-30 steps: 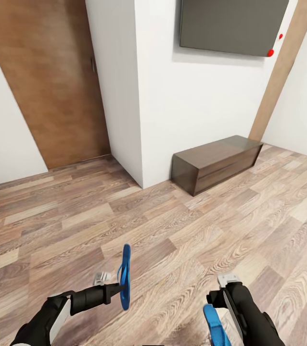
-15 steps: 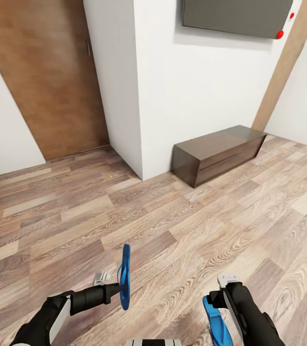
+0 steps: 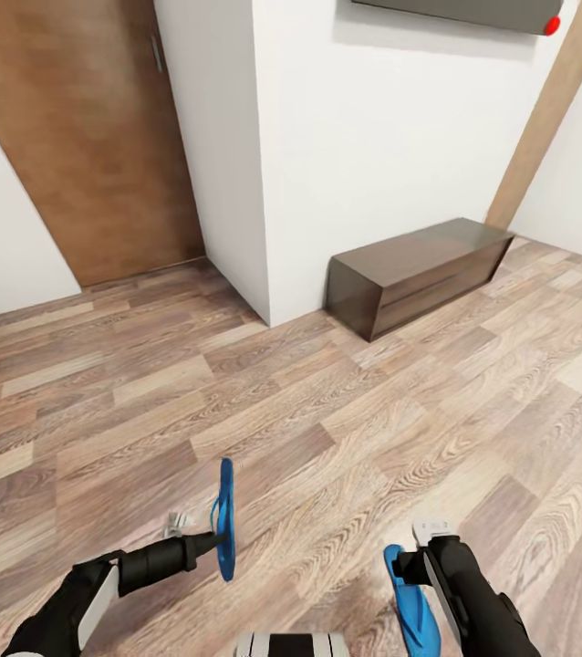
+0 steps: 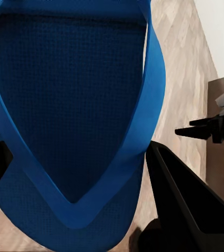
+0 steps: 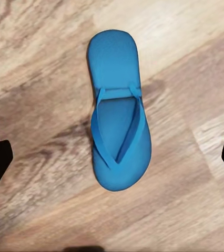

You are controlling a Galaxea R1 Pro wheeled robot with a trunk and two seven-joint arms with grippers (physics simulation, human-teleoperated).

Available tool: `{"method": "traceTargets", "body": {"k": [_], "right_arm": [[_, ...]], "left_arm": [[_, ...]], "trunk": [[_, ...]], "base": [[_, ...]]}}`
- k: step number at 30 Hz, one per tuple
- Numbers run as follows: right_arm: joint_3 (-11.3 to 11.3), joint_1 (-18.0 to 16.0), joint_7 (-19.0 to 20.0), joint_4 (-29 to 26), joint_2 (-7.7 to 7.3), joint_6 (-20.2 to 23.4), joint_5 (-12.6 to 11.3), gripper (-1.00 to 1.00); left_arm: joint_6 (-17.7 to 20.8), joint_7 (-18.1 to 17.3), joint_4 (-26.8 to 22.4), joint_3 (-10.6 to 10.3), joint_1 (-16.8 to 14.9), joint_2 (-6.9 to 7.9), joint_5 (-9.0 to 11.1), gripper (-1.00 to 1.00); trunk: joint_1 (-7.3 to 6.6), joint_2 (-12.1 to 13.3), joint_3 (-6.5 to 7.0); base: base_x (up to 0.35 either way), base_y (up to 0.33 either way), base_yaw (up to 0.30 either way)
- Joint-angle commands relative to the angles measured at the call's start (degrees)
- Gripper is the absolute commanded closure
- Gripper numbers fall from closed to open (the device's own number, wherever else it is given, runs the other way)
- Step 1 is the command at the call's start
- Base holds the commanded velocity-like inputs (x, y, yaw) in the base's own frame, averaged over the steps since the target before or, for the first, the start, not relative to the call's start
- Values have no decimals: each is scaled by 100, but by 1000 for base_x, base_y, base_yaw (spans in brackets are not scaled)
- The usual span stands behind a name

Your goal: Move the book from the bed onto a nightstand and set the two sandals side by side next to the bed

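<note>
Sandals: one blue sandal is being carried edge-up in the left claw; the other sandal is lying flat on the wooden floor, sole down and straps up.
Left claw: its fingers are clamping on the carried sandal, whose sole and strap are crowding the left wrist view.
Right claw: it is hanging just above the floor sandal with fingers spread wide apart, gripping nothing.
Key relation: the floor sandal is sitting directly beneath the right claw, midway between its fingertips, long axis crossing the claw's opening line.
Nearer arm: the right one, by far.
Bed, book, nightstand: I cannot place them; a long dark-brown dresser is standing against the white wall.
</note>
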Motion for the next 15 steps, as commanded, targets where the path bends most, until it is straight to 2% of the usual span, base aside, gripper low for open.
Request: {"method": "traceTargets", "body": {"k": [1,3,4,6,10,15], "right_arm": [[-20,-2,49,-8,7,22,59,-100],[-20,-2,49,-8,8,21,59,-100],[-20,-2,49,-8,7,22,59,-100],[-20,-2,49,-8,7,22,59,-100],[-20,-2,49,-8,7,22,59,-100],[-20,-2,49,-8,11,22,59,-100]], "left_arm": [[52,-65,1,37,-1,18,81,100],[61,-251,-2,131,-1,125,325,100],[68,-401,-1,163,-1,240,470,100],[87,-522,-1,182,-1,348,564,100],[122,-633,0,199,-1,443,636,100],[126,-659,4,201,-1,460,657,100]], "trunk": [[1,-3,-27],[6,-6,-72],[9,-7,-94],[14,-10,-138],[25,-15,-227],[37,-22,-338]], "base": [[0,0,0],[0,0,0],[0,0,0],[0,0,0],[0,0,0],[0,0,0]]}}
